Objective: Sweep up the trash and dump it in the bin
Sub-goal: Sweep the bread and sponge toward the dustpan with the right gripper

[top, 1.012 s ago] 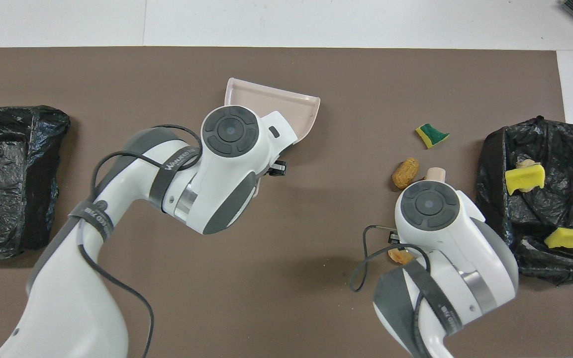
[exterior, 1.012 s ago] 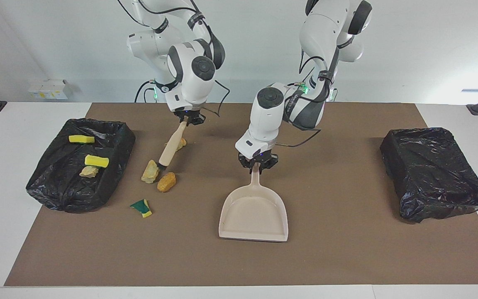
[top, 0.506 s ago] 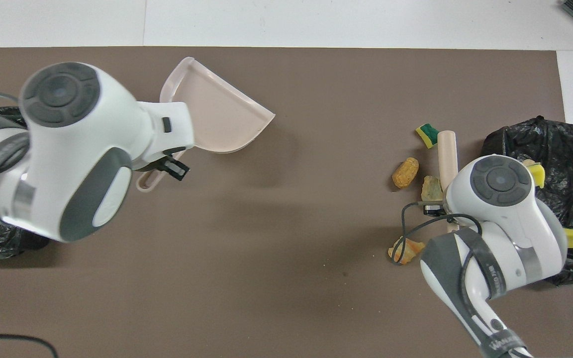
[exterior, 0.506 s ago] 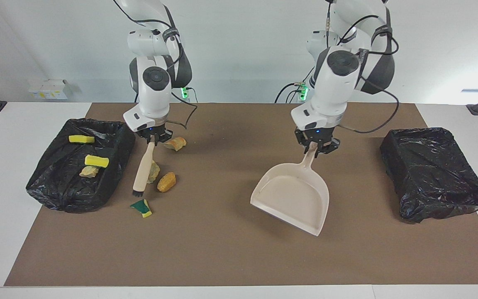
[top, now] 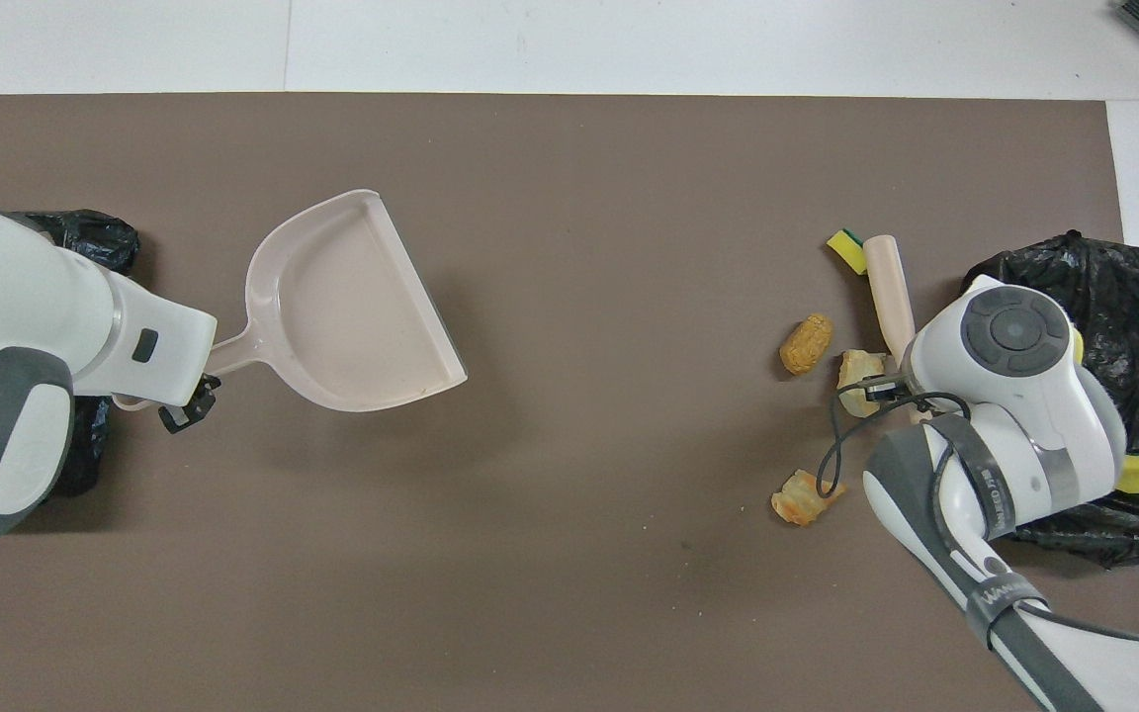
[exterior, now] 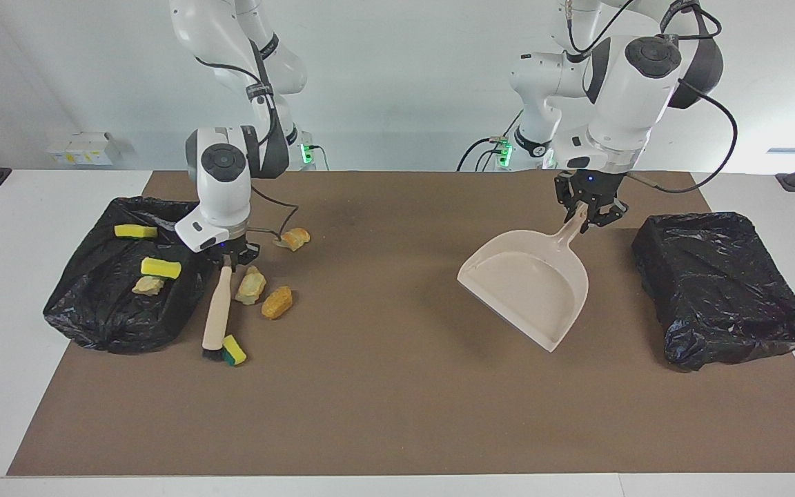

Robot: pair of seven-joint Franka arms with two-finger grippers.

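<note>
My right gripper (exterior: 226,259) is shut on the top of the beige brush (exterior: 217,312), which slants down to the mat beside the trash bin (exterior: 94,314) at the right arm's end. Its bristles touch the green-and-yellow sponge piece (exterior: 234,351) (top: 846,247). Three bread-like chunks of trash lie loose by the brush (top: 888,292): tan (exterior: 251,285), orange-brown (exterior: 277,302) and another (exterior: 294,239) nearer the robots. Two yellow sponges (exterior: 161,267) and a tan chunk (exterior: 148,285) sit in that bin. My left gripper (exterior: 587,210) (top: 196,381) is shut on the handle of the empty dustpan (exterior: 532,286) (top: 342,307), held tilted above the mat.
A second bin lined with a black bag (exterior: 722,290) stands at the left arm's end, close to the raised dustpan; in the overhead view my left arm covers most of it. A brown mat (exterior: 397,414) covers the table between the two bins.
My left arm has lifted the dustpan off the middle of the mat and carried it toward the bin at its own end. My right arm swung the brush over beside its bin; the bristles reached the green-and-yellow piece.
</note>
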